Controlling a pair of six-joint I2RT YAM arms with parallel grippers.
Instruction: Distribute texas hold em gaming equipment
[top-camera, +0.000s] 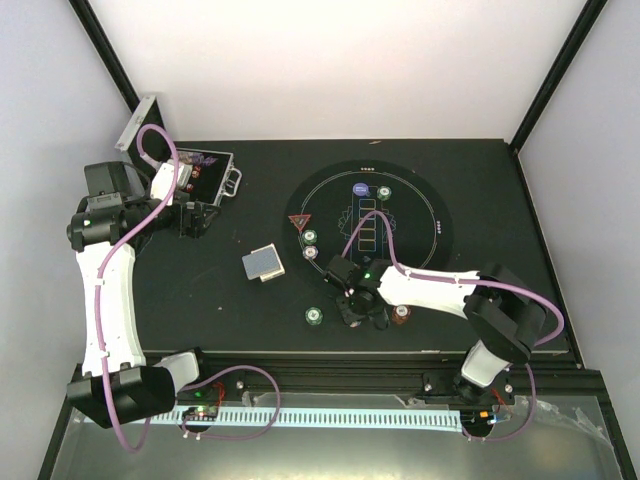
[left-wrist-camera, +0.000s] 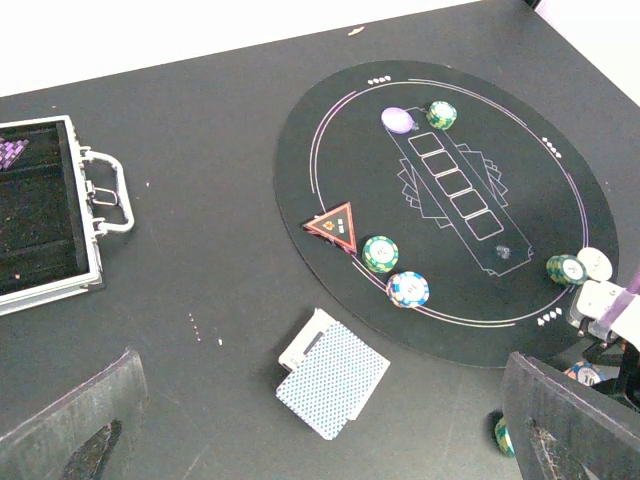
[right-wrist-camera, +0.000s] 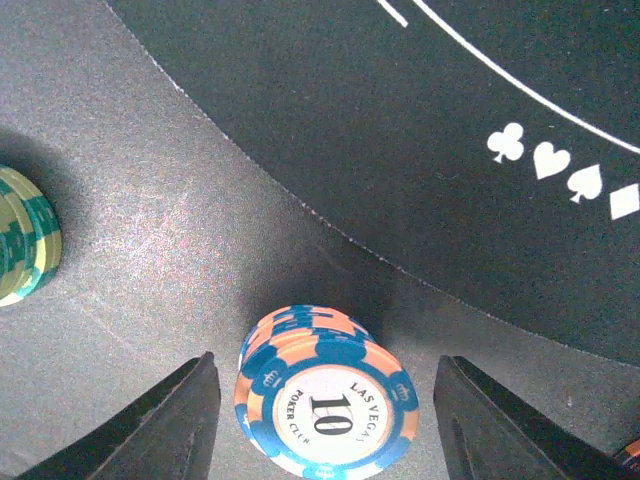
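Left edge cuts green chip stack (right-wrist-camera: 22, 250), silver case (left-wrist-camera: 86, 210) cropped too

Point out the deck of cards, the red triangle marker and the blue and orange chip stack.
deck of cards (left-wrist-camera: 335, 382), left wrist view, top card's back.
red triangle marker (left-wrist-camera: 336, 226), left wrist view, its centre.
blue and orange chip stack (right-wrist-camera: 326, 408), right wrist view, top chip's face.

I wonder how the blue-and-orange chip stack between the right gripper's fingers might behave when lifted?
The blue-and-orange chip stack looks like several loose discs, already slightly staggered, so it may shear or shed lower chips. Its rigid, smooth edges could slip between the right gripper's fingers.
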